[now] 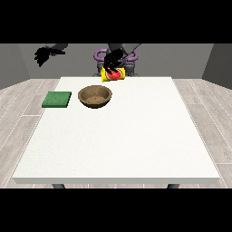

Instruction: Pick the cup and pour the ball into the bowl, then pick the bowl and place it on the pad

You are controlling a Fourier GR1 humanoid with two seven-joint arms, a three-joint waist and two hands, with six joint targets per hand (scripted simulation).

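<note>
White table [136,136], brown bowl [95,96] left of center, green pad [57,99] beside it. Hand at view's right [111,61] is raised, fingers wrapped around the tipped red-yellow cup [113,74], above and behind the bowl. Hand at view's left [44,55] is raised off-table, fingers spread.

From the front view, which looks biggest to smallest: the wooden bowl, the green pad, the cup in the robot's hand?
1. Wooden bowl, widest of the three.
2. Green pad, slightly narrower and flat.
3. Cup, smallest, though it sits farther from the camera and the hand partly hides it.
</note>
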